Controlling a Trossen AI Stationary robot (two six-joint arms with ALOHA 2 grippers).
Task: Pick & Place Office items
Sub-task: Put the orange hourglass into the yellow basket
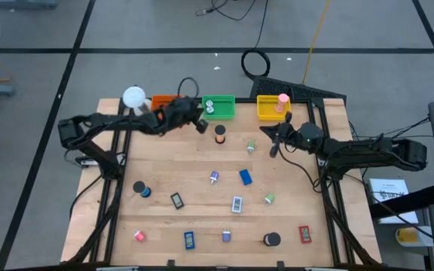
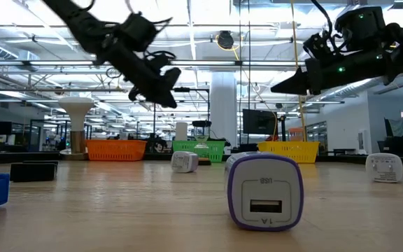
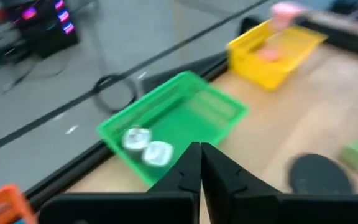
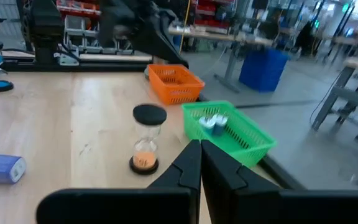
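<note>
Left claw (image 1: 200, 125): clenched, empty, above counter beside green mesh tray (image 1: 219, 108)
Right claw (image 1: 273, 148): clenched, empty
Counter (image 1: 179, 169): pale wood planks

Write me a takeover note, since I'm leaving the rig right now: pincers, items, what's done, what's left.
Left pincer: shut, empty, raised beside the green tray.
Right pincer: shut, empty, raised in front of the yellow tray.
Done: two white bits lie in the green tray; a pink piece is at the yellow tray.
Left: the orange hourglass near the trays, and the blue, red, black, purple and green pieces across the table, including the purple charger.
</note>
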